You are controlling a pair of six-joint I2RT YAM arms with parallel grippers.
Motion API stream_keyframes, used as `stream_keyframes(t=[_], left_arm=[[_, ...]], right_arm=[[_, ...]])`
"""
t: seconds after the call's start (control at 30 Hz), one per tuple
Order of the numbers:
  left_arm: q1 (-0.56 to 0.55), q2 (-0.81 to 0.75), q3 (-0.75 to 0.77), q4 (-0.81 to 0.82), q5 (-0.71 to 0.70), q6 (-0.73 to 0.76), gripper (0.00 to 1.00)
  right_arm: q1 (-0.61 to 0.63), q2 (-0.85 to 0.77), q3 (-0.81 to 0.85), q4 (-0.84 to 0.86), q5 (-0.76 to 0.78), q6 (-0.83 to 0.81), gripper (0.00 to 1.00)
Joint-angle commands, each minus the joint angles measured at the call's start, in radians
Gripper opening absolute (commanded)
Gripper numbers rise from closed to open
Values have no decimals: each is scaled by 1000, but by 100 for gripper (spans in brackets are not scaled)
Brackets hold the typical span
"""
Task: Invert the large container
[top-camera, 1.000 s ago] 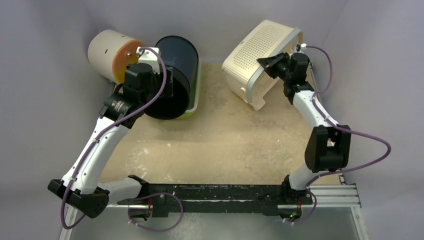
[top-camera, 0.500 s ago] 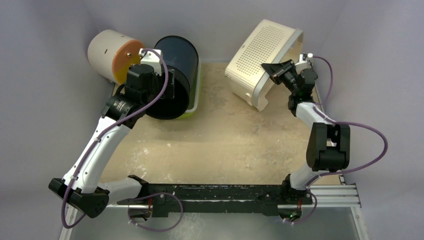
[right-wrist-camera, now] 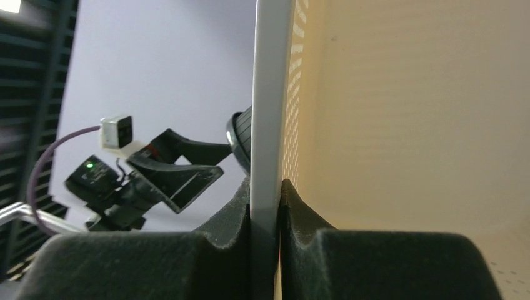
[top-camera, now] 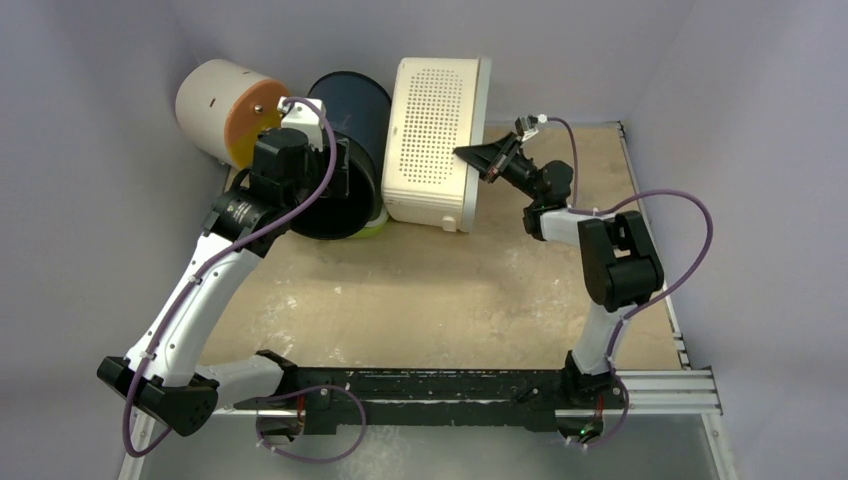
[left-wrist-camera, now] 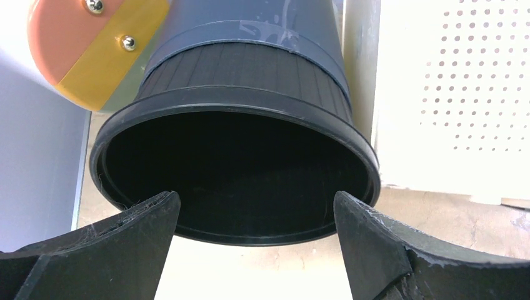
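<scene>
The large container is a cream perforated basket (top-camera: 432, 135). It stands tipped over at the back middle, its holed side wall facing up and its left side against the dark bin (top-camera: 352, 150). My right gripper (top-camera: 480, 157) is shut on the basket's rim (right-wrist-camera: 272, 94), with one pad on each side of the white edge; its inner wall (right-wrist-camera: 406, 112) fills the right of the right wrist view. My left gripper (left-wrist-camera: 256, 200) is open and empty just before the mouth of the dark bin (left-wrist-camera: 250, 81). The basket (left-wrist-camera: 462, 94) shows at the right of that view.
The dark blue bin lies on its side on a green tray (top-camera: 378, 222). A cream cylinder with an orange end (top-camera: 222, 110) lies at the back left, its orange cap (left-wrist-camera: 94, 44) beside the bin. Grey walls close in the table on three sides.
My right gripper has swung the basket left from the back right and rolled it over, so it now leans against the dark bin. The left arm has not moved.
</scene>
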Motion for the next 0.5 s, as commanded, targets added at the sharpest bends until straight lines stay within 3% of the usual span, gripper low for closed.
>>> stream_keyframes(t=[0.0,0.17,0.47], left_arm=[[7,-14,44,20,-9,-5,94],[6,-1,55,18,-10,1,94],[6,9,65,8,-25,9,94]], right_arm=[[6,50,-72,442,40,258,0],[-31,207,-167,674,108,422,0],[-202,270,-239,684,9,395,0]])
